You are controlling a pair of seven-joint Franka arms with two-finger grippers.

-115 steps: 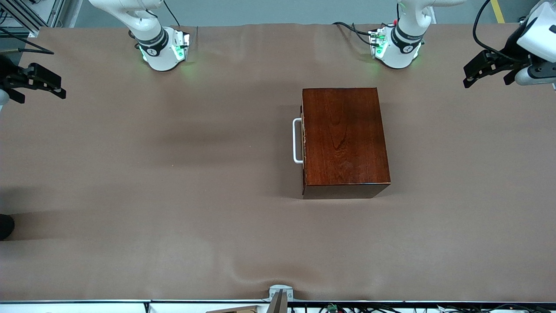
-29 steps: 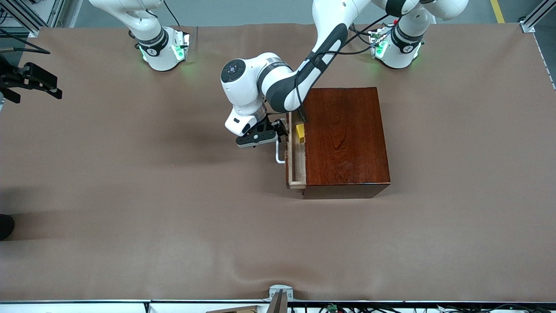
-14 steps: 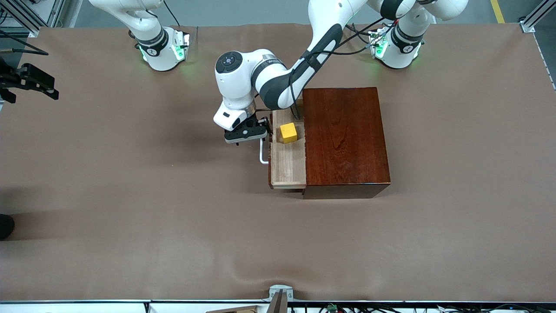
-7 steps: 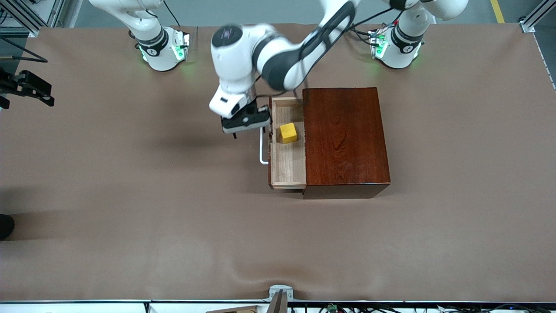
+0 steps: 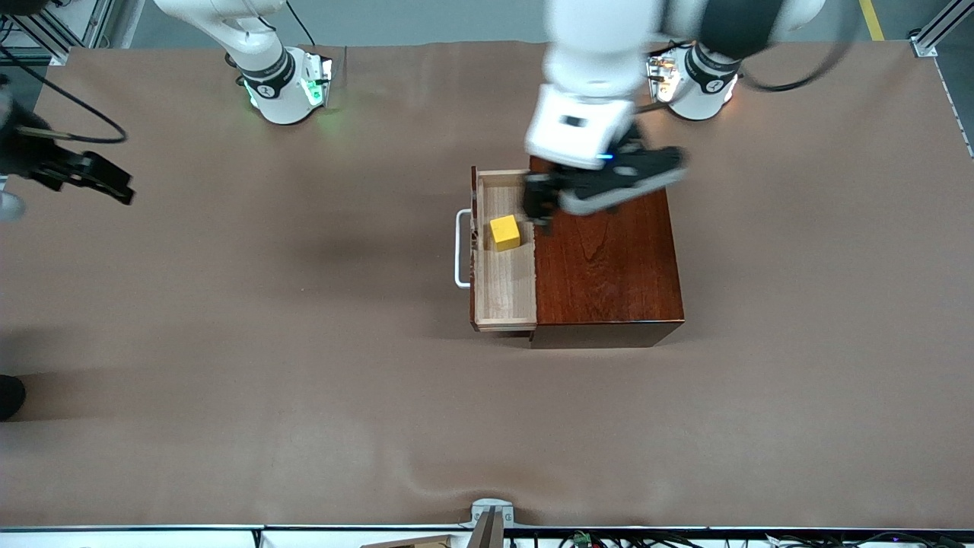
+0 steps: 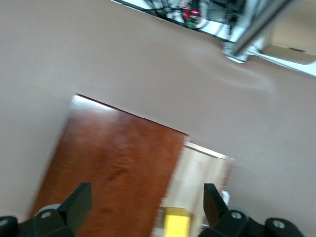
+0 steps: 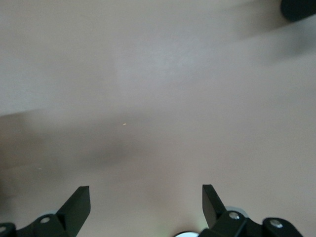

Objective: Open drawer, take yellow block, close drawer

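Observation:
The drawer (image 5: pixel 506 289) of the dark reddish-brown wooden box (image 5: pixel 609 266) stands pulled out toward the right arm's end of the table, its white loop handle (image 5: pixel 459 251) free. The yellow block (image 5: pixel 504 232) sits in the drawer's pale interior. My left gripper (image 5: pixel 601 186) hangs open and empty over the box top, beside the drawer. In the left wrist view the yellow block (image 6: pixel 177 222) lies below the open left gripper (image 6: pixel 145 205), near the edge of the box top (image 6: pixel 113 168). My right gripper (image 5: pixel 99 181) waits open at the right arm's end of the table, with only cloth under the gripper (image 7: pixel 144 200).
Brown cloth (image 5: pixel 266 342) covers the whole table. The two arm bases (image 5: pixel 285 84) (image 5: pixel 696 84) stand along the edge farthest from the front camera. A small metal bracket (image 5: pixel 491 514) sits at the table's near edge.
My left gripper has left the handle, risen and swung over the box top. The drawer stays pulled out with the block inside. The right gripper has shifted slightly toward the table.

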